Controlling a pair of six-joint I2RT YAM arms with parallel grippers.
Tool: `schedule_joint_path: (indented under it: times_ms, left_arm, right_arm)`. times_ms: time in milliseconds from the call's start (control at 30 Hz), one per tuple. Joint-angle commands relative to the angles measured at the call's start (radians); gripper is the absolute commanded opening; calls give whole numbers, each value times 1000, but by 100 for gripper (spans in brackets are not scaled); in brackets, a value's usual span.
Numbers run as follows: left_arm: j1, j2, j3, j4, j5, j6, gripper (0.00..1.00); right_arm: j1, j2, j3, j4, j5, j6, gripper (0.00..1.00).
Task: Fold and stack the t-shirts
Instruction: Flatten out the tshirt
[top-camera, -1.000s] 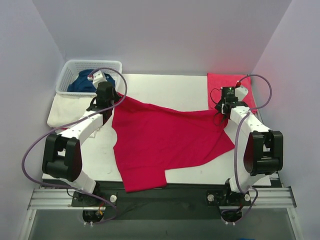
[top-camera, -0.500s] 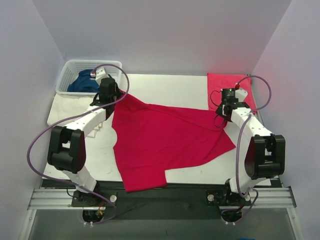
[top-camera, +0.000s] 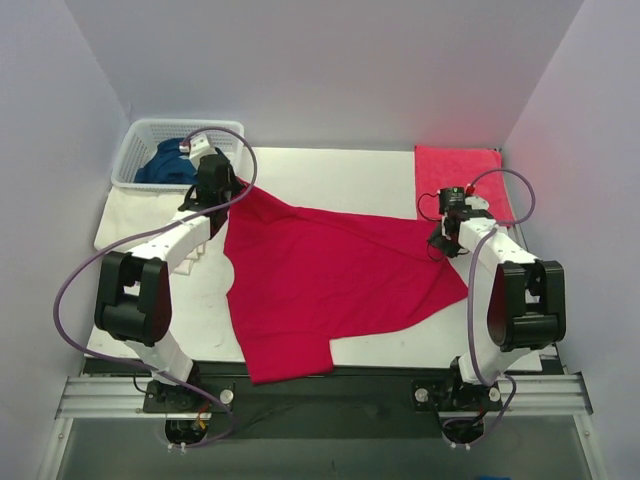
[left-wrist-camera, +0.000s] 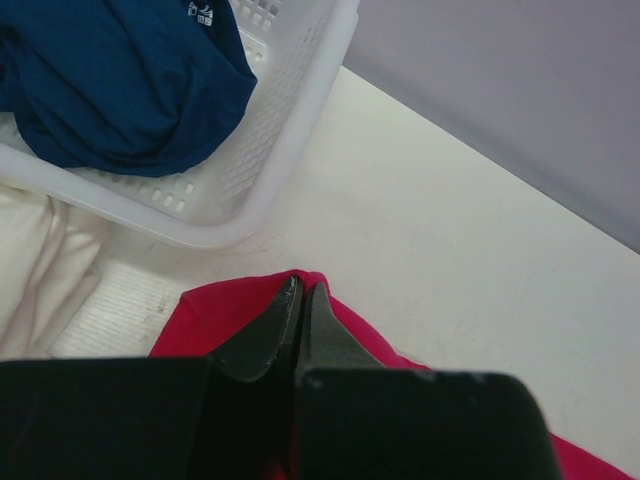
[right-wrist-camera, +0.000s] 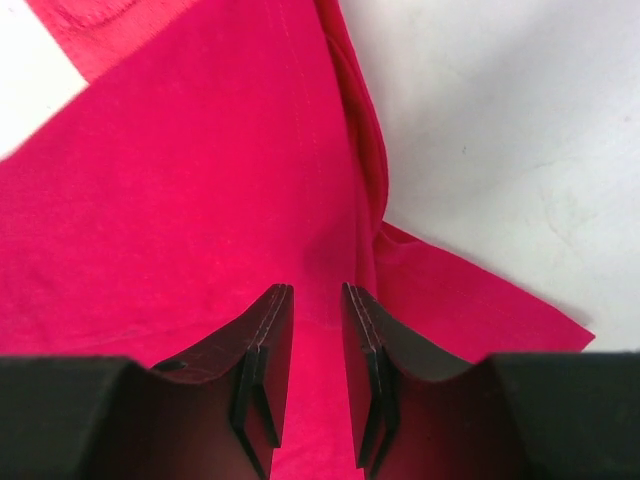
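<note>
Left arm (top-camera: 175, 245) outstretched, pincer (left-wrist-camera: 300, 292) on red t-shirt (left-wrist-camera: 215, 312)

White arms (top-camera: 172, 247) with black joints (top-camera: 128, 308), black claws (left-wrist-camera: 299, 296) (right-wrist-camera: 314, 300), purple cables (top-camera: 56, 312).

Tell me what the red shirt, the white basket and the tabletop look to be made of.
The red t-shirt looks like soft matte knit, likely cotton: it drapes and creases, with a stitched seam. The basket looks like glossy white moulded plastic: a rigid lattice of holes. The tabletop is hard, smooth, white, perhaps laminate; faintly scuffed.
</note>
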Motion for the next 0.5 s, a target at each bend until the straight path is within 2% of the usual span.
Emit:
schedule_joint_path:
  times_ms: [0,467]
  left_arm:
    - [10,-10,11,42,9,6,0]
    - [18,-10,-1,47,21,2,0]
  right_arm:
    - [-12,11,-13,-60,9,26,27]
    - [-10,39,-34,-59,-20,31,33]
